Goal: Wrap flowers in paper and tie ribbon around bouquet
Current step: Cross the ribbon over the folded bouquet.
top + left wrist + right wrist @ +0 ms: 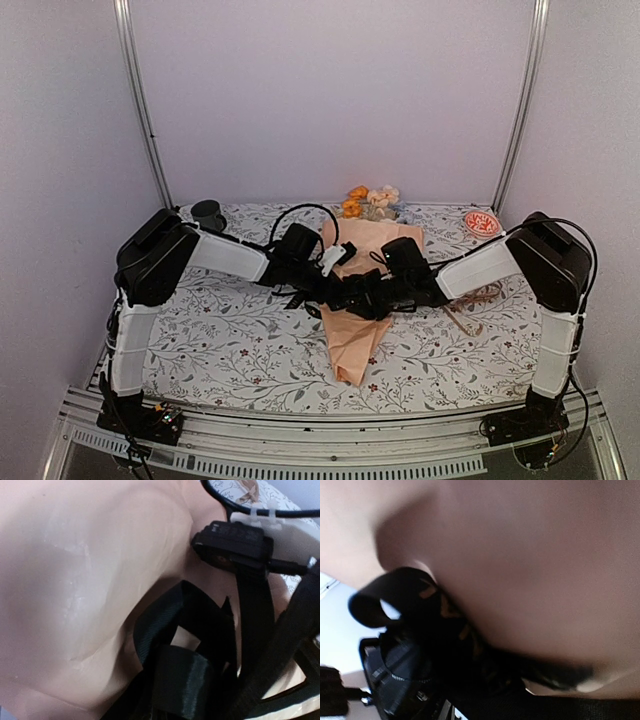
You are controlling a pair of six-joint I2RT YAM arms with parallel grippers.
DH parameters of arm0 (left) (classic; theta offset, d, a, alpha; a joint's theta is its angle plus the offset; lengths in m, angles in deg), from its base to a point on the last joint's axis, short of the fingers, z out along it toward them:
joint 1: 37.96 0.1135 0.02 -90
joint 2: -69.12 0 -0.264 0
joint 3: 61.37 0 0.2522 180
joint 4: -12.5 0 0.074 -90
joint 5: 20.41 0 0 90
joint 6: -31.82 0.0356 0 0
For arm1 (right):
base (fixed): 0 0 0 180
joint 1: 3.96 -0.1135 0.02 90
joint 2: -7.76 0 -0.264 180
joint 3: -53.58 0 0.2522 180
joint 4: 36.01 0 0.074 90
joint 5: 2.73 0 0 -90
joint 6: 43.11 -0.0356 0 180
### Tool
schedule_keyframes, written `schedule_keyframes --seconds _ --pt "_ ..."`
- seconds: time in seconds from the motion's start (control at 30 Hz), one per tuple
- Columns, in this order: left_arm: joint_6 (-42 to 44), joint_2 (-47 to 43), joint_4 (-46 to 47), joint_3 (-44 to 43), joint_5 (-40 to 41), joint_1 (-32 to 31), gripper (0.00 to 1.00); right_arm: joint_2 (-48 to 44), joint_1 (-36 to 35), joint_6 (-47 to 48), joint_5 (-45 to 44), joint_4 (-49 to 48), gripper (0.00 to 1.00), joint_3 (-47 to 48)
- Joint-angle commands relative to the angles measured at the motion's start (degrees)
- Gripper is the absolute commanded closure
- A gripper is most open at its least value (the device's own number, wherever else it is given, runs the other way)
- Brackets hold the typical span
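Tip: the bouquet [352,335] lies on the cover [230,340], with its pointed end on the near side of both grippers.
Left gripper [335,285]: clenched, at the waist of the cone, pressed up against the paper [75,580]. We cannot tell whether anything is between its jaws.
Right gripper [368,295]: it meets the left one over the same waist. Its own view is too blurred, so we cannot tell if it is released or grasping.
Ribbon [185,685]: it loops in loose folds right under the left gripper and across the cone. No knot shows, so we judge the tying unfinished.
Handling, ribbon: flat, limp and probably slick. We would pinch it flat-on near a free end, not at a fold.
Handling, paper: light, and it creases easily. We judge that the cone could spring open if both grippers let go, so 1 should press on the overlap.
Flowers [370,203]: beyond both grippers, sticking out of the wide end. They are soft, so we would grasp the stems through the paper.
Cord [470,305]: to the right of the right gripper, apart from the cone.
Mug [208,212]: far beyond the left gripper, to its left.
Disc [482,222]: far beyond the right gripper, red and white.
Writing: we can read none. The marks on the disc and on the wrist camera are too small.
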Motion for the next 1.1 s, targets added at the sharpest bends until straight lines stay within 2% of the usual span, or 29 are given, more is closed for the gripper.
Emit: schedule_keyframes --seconds 0.0,0.2,0.33,0.6,0.83,0.93,1.07 --pt "1.3 0.5 -0.6 1.1 -0.8 -0.1 1.0 3.0 1.4 -1.8 -1.1 0.2 0.63 2.2" --pt "1.4 0.0 -0.4 1.1 -0.7 -0.1 1.0 2.7 2.0 -3.4 -1.4 -0.7 0.79 0.6" --pt "1.4 0.2 -0.4 0.7 -1.2 -0.2 1.0 3.0 2.6 -2.4 -0.3 -2.6 0.99 0.8" --pt "1.2 0.2 -0.9 0.7 1.4 1.0 1.0 -1.5 3.0 6.4 5.3 -1.7 0.99 -0.5" --pt "0.7 0.7 -1.2 0.0 0.9 1.4 1.0 -7.7 3.2 13.0 11.4 -1.4 0.99 -7.0" --pt "0.5 1.0 -1.0 -0.2 0.4 1.4 1.0 -6.8 3.2 15.4 12.5 -0.4 0.99 -5.6" --pt "-0.2 1.2 -1.1 -0.7 -0.3 1.4 1.0 -4.5 3.0 13.1 10.6 -1.2 0.99 -4.2"
